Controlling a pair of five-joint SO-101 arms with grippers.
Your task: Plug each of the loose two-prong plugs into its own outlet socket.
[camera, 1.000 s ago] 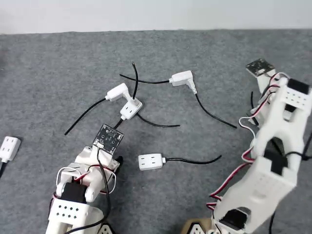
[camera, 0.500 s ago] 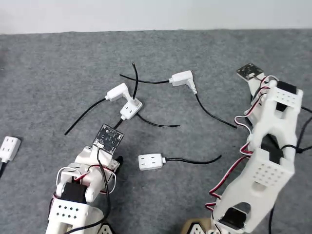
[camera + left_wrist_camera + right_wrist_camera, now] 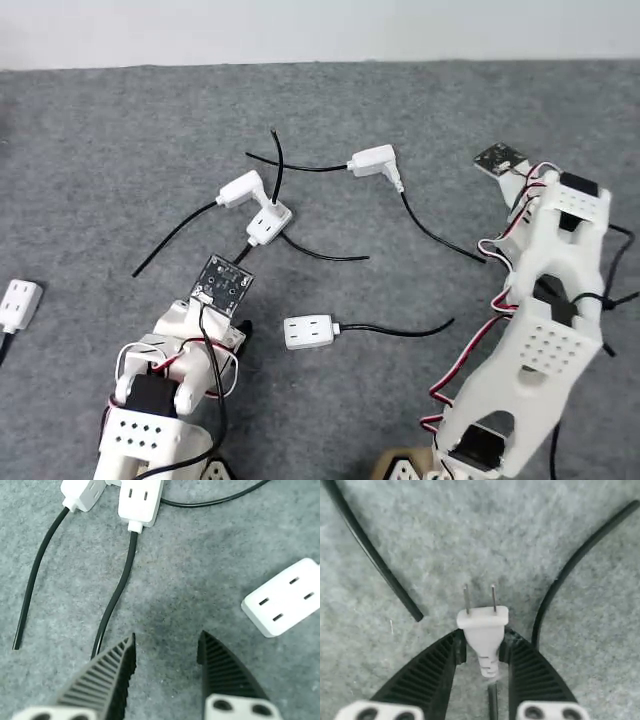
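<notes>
Our right end effector is closed on a white plug. Its fingers pinch the body from both sides, and the prongs point ahead over the gray surface. Our left end effector is partly open and holds nothing. It hangs low over the surface, with the double socket off to one side and a smaller socket farther ahead.

We see several ways this could go wrong:

- **Socket sliding.** Both sockets lie loose and nothing pins them. A push from the prongs would likely shove the socket across the surface instead of seating the plug.
- **Plug twisting.** We hold the plug only by its narrow body. If the prongs meet the socket face off-line, the plug may twist or slip back between the fingers.
- **Misalignment.** The double socket lies well away from the right arm and at an angle, so the prongs will need turning to match its slots. A small error could jam one prong on the plastic.
- **Cord snagging.** A black cord curves close beside the held plug and could catch a finger or drag along.
</notes>
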